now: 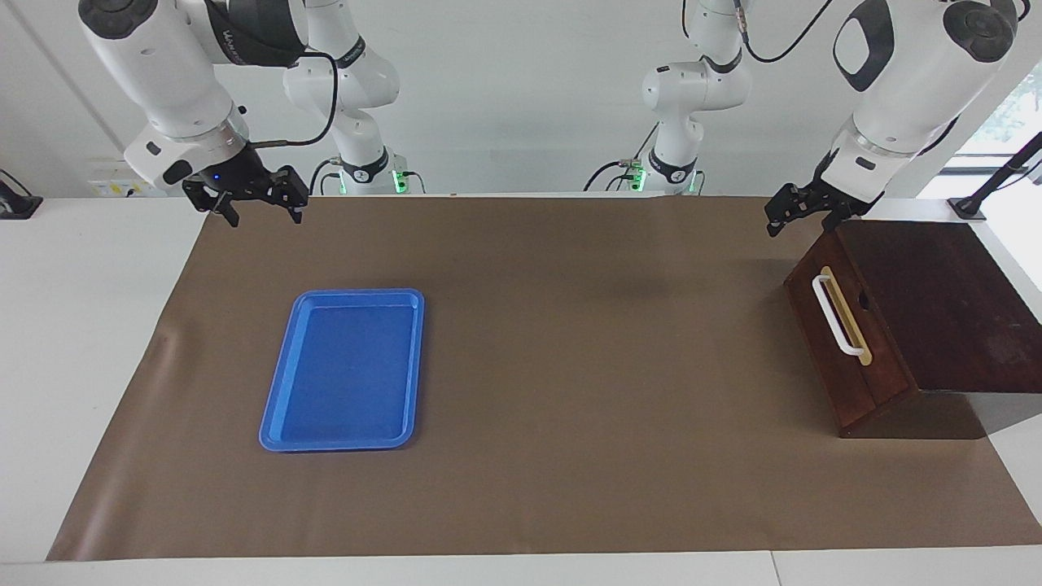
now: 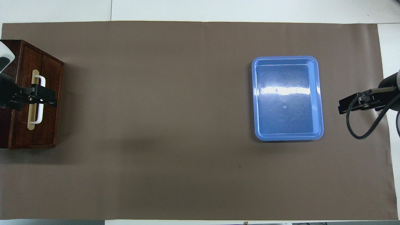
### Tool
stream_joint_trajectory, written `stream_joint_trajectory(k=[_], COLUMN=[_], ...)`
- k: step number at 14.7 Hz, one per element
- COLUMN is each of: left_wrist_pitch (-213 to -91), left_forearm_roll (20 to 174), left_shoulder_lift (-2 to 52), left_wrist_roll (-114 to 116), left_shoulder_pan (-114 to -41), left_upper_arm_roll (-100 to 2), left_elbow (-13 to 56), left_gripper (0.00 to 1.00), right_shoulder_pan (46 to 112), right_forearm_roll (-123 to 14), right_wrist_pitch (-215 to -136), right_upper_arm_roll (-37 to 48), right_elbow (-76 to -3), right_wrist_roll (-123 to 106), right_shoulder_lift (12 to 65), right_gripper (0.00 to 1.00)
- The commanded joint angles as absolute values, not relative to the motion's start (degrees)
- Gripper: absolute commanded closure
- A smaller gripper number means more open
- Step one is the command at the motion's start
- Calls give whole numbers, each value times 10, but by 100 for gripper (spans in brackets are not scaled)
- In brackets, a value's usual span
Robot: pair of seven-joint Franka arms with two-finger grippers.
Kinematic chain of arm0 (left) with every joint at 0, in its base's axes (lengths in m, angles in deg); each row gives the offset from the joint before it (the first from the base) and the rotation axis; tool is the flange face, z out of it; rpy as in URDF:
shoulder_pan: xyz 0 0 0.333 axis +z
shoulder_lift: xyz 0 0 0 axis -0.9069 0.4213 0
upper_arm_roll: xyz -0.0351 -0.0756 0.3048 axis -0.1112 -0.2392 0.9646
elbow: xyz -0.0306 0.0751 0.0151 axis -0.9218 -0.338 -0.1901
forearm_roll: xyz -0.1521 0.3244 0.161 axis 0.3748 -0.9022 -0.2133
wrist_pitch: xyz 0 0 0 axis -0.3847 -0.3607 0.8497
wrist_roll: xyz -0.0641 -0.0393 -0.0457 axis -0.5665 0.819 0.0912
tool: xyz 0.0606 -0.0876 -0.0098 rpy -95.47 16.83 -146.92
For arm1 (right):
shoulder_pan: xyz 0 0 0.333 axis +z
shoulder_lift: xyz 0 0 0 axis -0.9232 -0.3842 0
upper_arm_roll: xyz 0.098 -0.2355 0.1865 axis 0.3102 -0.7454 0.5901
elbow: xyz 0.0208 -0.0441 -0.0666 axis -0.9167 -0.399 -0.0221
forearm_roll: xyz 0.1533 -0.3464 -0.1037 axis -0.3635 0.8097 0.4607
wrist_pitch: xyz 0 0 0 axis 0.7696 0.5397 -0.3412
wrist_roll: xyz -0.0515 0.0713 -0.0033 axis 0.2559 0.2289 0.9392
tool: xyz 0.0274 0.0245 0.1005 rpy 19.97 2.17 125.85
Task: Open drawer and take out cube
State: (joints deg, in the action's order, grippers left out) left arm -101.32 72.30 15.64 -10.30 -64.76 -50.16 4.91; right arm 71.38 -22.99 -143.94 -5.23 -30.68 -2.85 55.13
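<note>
The drawer (image 1: 814,330) is shut in the dark wooden box (image 1: 952,309) at the left arm's end of the table. Its white bar handle (image 1: 838,317) sits on a tan strip. The drawer also shows in the overhead view (image 2: 50,128). The cube is hidden. My left gripper (image 1: 802,223) is open and empty, up in the air by the middle of the box's handle side. In the overhead view the left gripper (image 2: 37,97) covers the handle (image 2: 42,82). My right gripper (image 1: 263,215) is open and empty and waits in the air over the mat at the right arm's end.
A flat blue tray (image 1: 342,382) lies empty on the brown mat (image 1: 570,366) toward the right arm's end; it also shows in the overhead view (image 2: 287,122). The right gripper (image 2: 350,105) hangs beside it, with a black cable looping below.
</note>
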Motion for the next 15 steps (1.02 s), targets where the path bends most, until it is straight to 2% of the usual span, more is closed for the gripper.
stream_joint_trajectory(k=[1,11,15], left_wrist_pitch=[-1017,-1024,-1069], left_forearm_roll=[731,725,702], left_shoulder_lift=[162,163,154], left_wrist_roll=[-111,-119,-122], left_shoulder_pan=[-652,-657,-660], left_upper_arm_roll=[-496,-497,-501], left_elbow=[41,44,72], left_gripper=[0,0,0], right_shoulder_pan=[707,707,707], right_forearm_roll=[-224,-231,-232], right_wrist_pitch=[-1434,-1454,-1463], right_upper_arm_roll=[-51,-48,-48], right_elbow=[-314,-314,-314], right_wrist_roll=[-39,-30,31], right_shoulder_lift=[560,560,559], right_gripper=[0,0,0])
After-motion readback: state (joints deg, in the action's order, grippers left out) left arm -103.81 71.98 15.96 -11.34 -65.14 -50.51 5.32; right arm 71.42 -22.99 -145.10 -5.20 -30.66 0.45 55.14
